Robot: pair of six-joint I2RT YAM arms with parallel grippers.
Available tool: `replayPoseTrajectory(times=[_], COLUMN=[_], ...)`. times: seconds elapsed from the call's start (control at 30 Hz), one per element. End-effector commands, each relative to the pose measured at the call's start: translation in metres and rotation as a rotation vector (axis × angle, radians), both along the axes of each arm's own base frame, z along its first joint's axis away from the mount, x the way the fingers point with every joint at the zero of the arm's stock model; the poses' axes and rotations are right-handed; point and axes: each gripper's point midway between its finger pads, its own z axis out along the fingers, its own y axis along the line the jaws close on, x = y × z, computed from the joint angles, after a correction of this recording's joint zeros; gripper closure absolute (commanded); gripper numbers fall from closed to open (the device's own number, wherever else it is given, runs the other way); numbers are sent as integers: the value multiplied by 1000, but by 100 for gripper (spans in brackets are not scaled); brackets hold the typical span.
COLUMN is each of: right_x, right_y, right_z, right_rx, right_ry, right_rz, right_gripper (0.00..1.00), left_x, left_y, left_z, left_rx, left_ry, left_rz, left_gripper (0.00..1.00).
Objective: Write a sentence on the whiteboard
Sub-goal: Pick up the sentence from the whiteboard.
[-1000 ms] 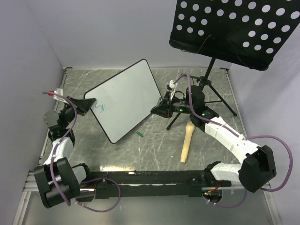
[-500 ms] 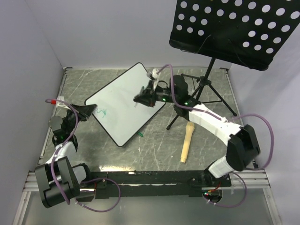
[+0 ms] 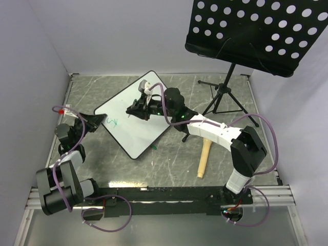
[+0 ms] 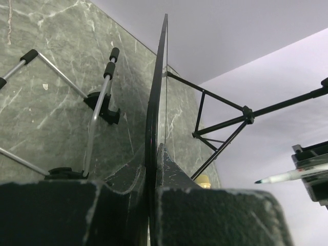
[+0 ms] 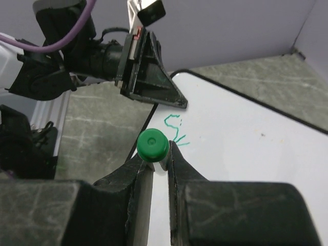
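1. Two black two-finger grippers are seen at a large, flat, white rectangular whiteboard (image 3: 142, 134) with rounded corners and a thin black frame. It is held diagonally above the grey-green marbled tabletop (image 3: 174, 165), left of centre.
2. The left gripper (image 3: 101, 117) is clamped on the board's left corner. In the left wrist view the black edge is seen pinched tight between both fingers.
3. The right gripper (image 5: 156, 154) is closed on a slim marker pen (image 5: 152, 144) with a round green end. The pen is held over the middle of the board with its tip aimed down at the surface. The tip is held clear of the surface.
4. A short teal-green handwritten scribble (image 5: 175, 128) is seen on the white surface just beside the left gripper. It is too short to be read as words.
5. Bent metal wire feet (image 4: 96, 100) with black rubber ends are seen on the table beneath the board.
6. A black perforated music stand (image 3: 256, 31) on a tripod is placed at the far right.
7. A pale wooden piece (image 3: 203, 160), shaped like a handle, is laid on the table to the right of the board.
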Motion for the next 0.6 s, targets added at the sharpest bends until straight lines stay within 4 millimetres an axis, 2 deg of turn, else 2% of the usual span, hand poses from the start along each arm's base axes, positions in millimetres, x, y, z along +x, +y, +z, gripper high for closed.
replayPoseTrajectory(times=[0.0, 0.03, 0.2, 0.57], right_x=[-2, -2, -3, 8], right_y=[10, 12, 17, 28], right_z=[36, 35, 25, 4], right_rx=[148, 160, 221, 300], right_ry=[-176, -183, -226, -395], right_rz=[-1, 0, 8, -69], right_gripper=[100, 100, 100, 100], left_x=[2, 1, 2, 4], left_y=[-10, -12, -16, -24], left_z=[9, 16, 18, 10], left_rx=[107, 108, 164, 174], left_ry=[-126, -166, -214, -193], left_rz=[-75, -84, -125, -164], left_gripper=[99, 99, 99, 99])
